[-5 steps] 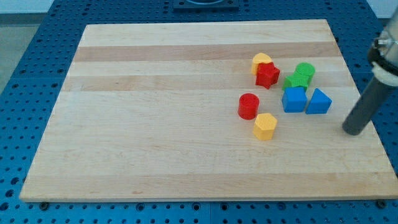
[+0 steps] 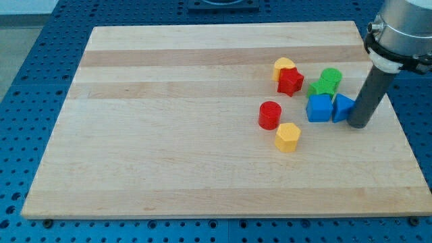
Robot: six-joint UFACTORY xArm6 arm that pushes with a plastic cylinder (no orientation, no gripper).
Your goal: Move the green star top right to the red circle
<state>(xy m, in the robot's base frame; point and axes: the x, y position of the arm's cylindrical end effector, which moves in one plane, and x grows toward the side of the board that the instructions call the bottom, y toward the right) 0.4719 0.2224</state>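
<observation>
Only one camera view here, so here goes. The wooden bench [image 2: 202, 169] has a cluster of blocks toward the view's right. My tip [image 2: 358, 125] is down on the board, right up against the right side of the blue triangle-ish block [image 2: 343, 106], which sits beside the blue cube [image 2: 319, 108]. No claw on this end effector, it's just a plain rod, so nothing opens or closes and it isn't holding anything.

The green star [image 2: 320, 88] sits just above the blue cube, tucked against a green cylinder [image 2: 331, 77]. The red circle [image 2: 270, 115] is to the left and a bit lower, with a yellow hexagon block [image 2: 287, 137] just below it. A red star [image 2: 290, 82] and a yellow block [image 2: 284, 67] sit further up.

I'd say this is the approach stage; the star hasn't been touched yet. It needs only a short slide left to end up top right of the circle, so the tip has to get round to its right side without shoving the blue ones. No containers anywhere.
</observation>
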